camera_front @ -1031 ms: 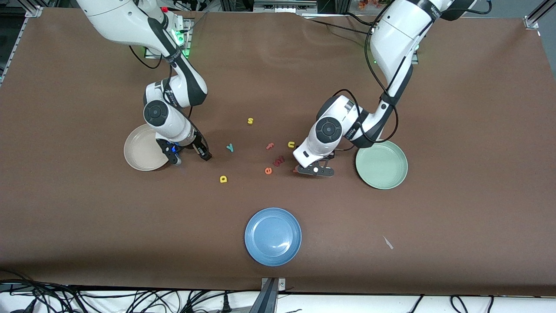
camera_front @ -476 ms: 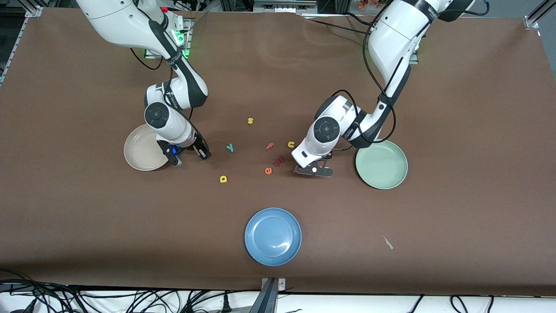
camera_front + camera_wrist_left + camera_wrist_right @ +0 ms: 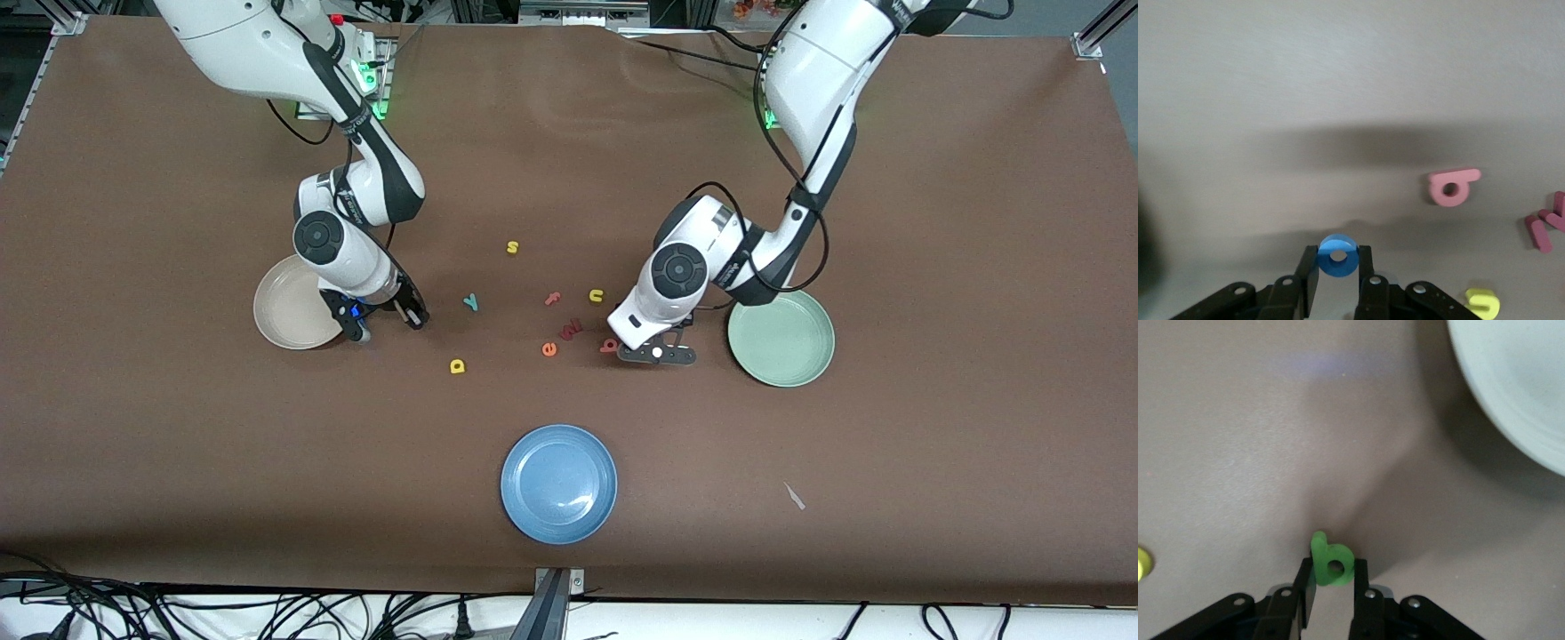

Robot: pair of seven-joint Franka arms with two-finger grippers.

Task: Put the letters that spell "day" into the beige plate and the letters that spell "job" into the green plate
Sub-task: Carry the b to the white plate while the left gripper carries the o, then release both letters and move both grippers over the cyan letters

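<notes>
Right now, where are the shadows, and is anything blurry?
Left wrist view: a broad dark shadow band crosses the table above the blue o; the edges look soft. Right wrist view: shadow fans out around the green b and darkens beside the beige plate. Front view: even light.

I see d (image 3: pixel 457 365) — nearer the camera than y (image 3: pixel 471 302) | b (image 3: pixel 609 345) beside e (image 3: pixel 548 349)
</notes>
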